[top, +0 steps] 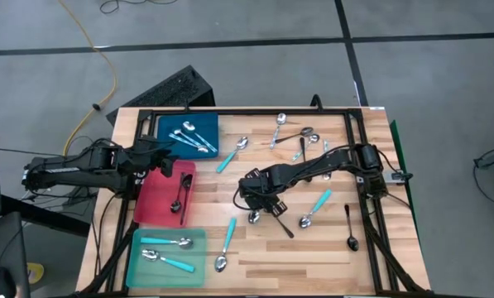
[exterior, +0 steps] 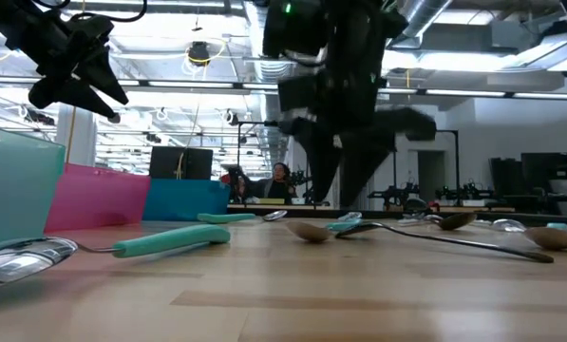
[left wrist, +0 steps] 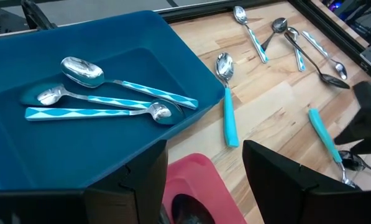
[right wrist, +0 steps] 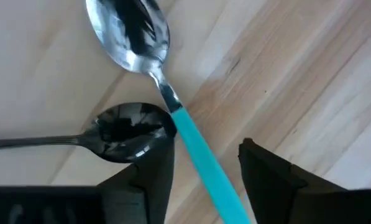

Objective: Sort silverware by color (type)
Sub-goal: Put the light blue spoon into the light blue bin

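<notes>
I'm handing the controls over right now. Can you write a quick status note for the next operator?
Right gripper: open, low over mid-table, straddling a turquoise-handled spoon beside a dark spoon.
Left gripper: open, empty, between blue tray and red tray.
Done: three spoons in blue, two black spoons in red, two in teal tray.
Left: about a dozen spoons loose on the table.

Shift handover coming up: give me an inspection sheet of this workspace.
Surface: wooden table, spoons scattered.
Job's things: patterned spoons in blue tray; two black spoons in red tray; two spoons in teal tray.
Clutter: nothing seen.
Grippers: right pincer open over turquoise-handled spoon, beside a dark spoon bowl; left pincer open over the red tray.
Cables: yellow cable on floor.
Surroundings: a person seated beyond the table.
</notes>
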Action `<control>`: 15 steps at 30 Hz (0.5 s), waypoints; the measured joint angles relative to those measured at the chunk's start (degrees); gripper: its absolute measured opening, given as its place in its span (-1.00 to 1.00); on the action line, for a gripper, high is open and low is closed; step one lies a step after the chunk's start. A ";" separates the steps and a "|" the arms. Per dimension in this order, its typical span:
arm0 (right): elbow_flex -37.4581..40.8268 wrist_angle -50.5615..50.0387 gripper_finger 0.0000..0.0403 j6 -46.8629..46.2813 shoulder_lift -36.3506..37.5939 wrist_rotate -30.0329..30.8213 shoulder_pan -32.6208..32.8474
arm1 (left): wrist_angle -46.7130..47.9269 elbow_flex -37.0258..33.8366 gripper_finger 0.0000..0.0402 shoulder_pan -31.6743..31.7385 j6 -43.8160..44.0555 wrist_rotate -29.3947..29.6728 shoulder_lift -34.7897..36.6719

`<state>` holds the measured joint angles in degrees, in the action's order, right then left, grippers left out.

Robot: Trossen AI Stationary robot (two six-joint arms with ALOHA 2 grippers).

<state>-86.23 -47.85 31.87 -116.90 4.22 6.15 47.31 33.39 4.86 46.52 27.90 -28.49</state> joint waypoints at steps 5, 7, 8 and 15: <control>-0.02 -0.49 0.12 0.14 -2.96 0.14 -0.74 | -0.03 -0.01 -0.03 -0.01 0.10 0.00 0.00; 0.02 -1.22 0.12 -0.12 -3.50 0.73 -1.04 | -0.08 0.00 -0.03 -0.01 0.38 -0.04 -0.01; -0.20 -1.39 0.11 -0.23 -4.34 0.76 -1.11 | -0.02 -0.01 -0.03 -0.02 0.73 -0.04 0.00; -0.33 -1.49 -0.02 -0.34 -5.75 -1.15 -1.73 | -0.13 -0.02 -0.03 -0.02 1.12 -0.27 0.02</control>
<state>-86.56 -49.34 31.53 -122.65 3.07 4.43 47.18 33.36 4.84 47.63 27.63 -28.47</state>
